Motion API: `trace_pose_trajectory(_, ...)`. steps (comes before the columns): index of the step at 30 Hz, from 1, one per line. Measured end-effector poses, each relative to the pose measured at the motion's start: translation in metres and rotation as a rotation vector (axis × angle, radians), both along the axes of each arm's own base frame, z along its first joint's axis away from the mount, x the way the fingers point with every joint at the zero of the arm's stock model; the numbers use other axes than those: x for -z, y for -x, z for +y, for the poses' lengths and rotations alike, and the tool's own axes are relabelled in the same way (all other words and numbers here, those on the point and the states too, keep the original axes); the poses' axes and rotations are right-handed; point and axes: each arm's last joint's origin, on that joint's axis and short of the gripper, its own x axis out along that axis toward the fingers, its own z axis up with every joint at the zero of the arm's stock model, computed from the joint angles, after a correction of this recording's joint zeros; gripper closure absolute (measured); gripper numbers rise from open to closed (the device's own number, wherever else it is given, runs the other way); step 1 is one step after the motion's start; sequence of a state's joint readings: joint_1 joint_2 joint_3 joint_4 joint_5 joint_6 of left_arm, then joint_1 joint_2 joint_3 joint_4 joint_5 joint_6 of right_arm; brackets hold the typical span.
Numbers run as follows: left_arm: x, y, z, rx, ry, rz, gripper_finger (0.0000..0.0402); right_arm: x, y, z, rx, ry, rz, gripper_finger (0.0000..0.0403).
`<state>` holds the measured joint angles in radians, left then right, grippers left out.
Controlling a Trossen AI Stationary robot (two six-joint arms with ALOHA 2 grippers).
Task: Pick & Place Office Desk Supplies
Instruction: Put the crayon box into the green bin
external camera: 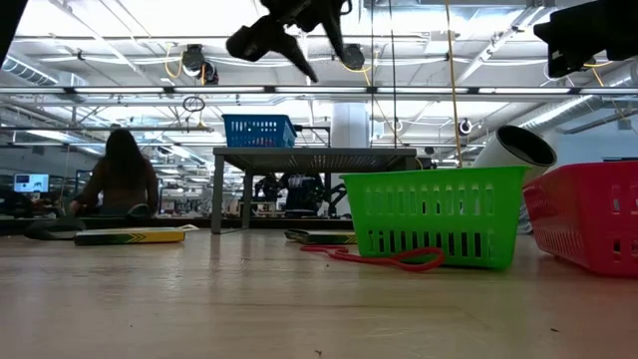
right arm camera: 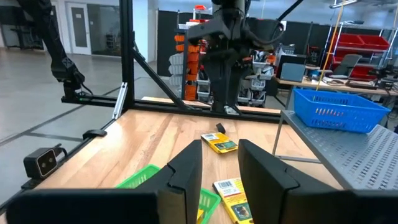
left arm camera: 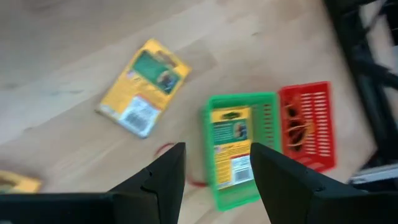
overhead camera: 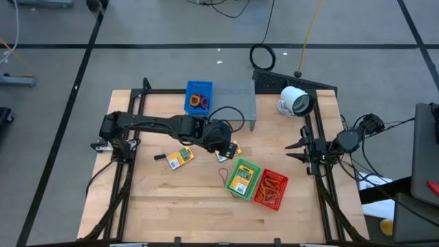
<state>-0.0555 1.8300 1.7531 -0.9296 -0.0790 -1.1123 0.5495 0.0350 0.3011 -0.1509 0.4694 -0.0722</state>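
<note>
- Dark left arm stretched from the tabletop's left edge toward its middle, left end effector point(left arm camera: 214, 168) raised above the wood, fingers apart, holding nothing.
- Right end effector point(right arm camera: 219, 163) parked by the right edge, fingers parted, empty.
- Yellow packet point(left arm camera: 144, 87) with a green label and a barcode lying flat near the middle; print too blurred to read.
- Another yellow packet point(overhead camera: 241, 180) inside the green basket point(overhead camera: 252, 169), toward the front edge, red basket point(overhead camera: 275, 194) touching it.
- Red rubber band point(external camera: 384, 258) lying on the wood against the green basket.

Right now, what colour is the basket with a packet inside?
Green basket, holding one yellow packet; clearest in the left wrist view.
</note>
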Motion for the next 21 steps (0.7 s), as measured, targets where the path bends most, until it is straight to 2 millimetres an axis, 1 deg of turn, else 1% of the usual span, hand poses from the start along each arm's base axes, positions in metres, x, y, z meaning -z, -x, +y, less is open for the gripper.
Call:
trace_pose_trajectory(5, 0.012, 0.007, 0.001, 0.004, -0.013, 0.144, 0.0215, 0.0, 0.0, 0.0, 0.0, -0.004, 0.0, 0.0309)
trace_pose_trajectory(8, 0.021, 0.012, 0.003, -0.031, -0.005, 0.247, 0.0215, 0.0, 0.0, 0.0, 0.0, -0.005, -0.002, 0.0309)
trace_pose_trajectory(11, 0.034, 0.016, 0.007, -0.081, 0.0, 0.376, 0.0215, 0.0, 0.0, 0.0, 0.0, -0.005, -0.002, 0.0307)
trace_pose_trajectory(16, 0.054, 0.023, 0.015, -0.116, -0.034, 0.595, 0.0215, 0.0, 0.0, 0.0, 0.0, -0.005, -0.002, 0.0309)
trace_pose_trajectory(21, 0.071, 0.031, 0.017, -0.152, -0.092, 0.742, 0.0215, 0.0, 0.0, 0.0, 0.0, -0.006, -0.004, 0.0307)
